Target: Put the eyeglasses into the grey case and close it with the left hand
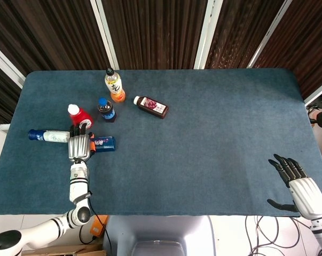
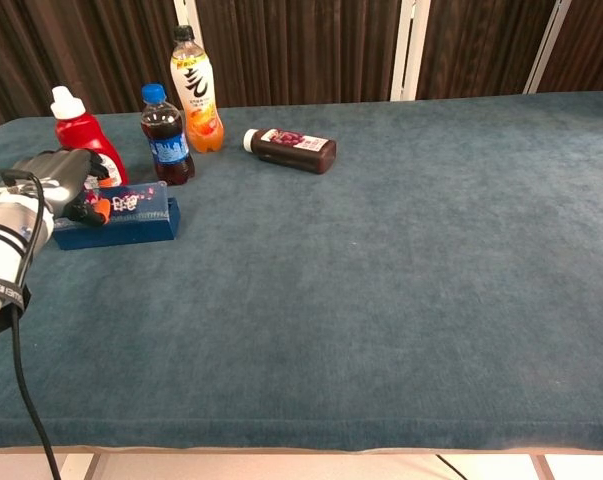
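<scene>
light: bright, even overhead | shadows: faint | focus: sharp | glare: none

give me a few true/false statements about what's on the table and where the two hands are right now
1. The dark juice bottle stands upright. False: it lies on its side.
2. The left hand is at the blue box. True.
3. The right hand holds a bottle. False: it holds nothing, fingers apart, near the table's front right corner.
4. The orange drink bottle stands upright at the back. True.
5. The red bottle has a blue cap. False: its cap is white.
6. The cola bottle stands between the red bottle and the orange drink bottle. True.
</scene>
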